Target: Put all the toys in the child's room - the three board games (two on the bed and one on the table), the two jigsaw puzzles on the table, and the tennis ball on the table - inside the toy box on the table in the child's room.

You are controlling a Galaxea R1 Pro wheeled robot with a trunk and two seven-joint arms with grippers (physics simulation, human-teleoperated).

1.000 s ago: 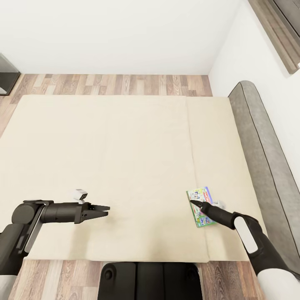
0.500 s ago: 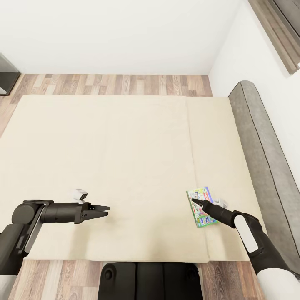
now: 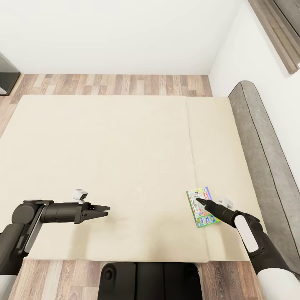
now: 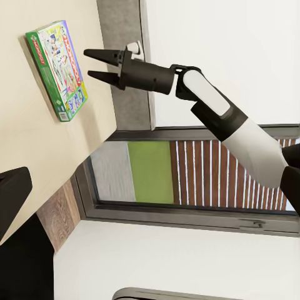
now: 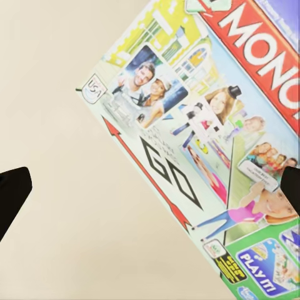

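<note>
One board game [image 3: 204, 212], a thin white, green and blue box with red lettering, lies flat on the bed [image 3: 125, 158] near the headboard side. My right gripper [image 3: 200, 202] hovers just over the box, open, its fingers apart with nothing between them. In the left wrist view the same board game [image 4: 57, 69] sits on the mattress with the right gripper [image 4: 94, 65] spread above it. The right wrist view looks straight down on the board game [image 5: 206, 125], with my right gripper [image 5: 150, 187] straddling it. My left gripper [image 3: 104, 209] hangs open over bare mattress, far from the box.
A grey padded headboard [image 3: 258, 137] runs along the bed's right side, against a white wall with a grey-framed window [image 3: 279, 29]. Wood-plank floor [image 3: 116, 84] lies beyond the bed. A dark piece of furniture [image 3: 6, 75] stands at far left. My base [image 3: 150, 279] touches the bed's near edge.
My right gripper has slid a little toward the headboard over the board game. The left arm and the box have not moved.
</note>
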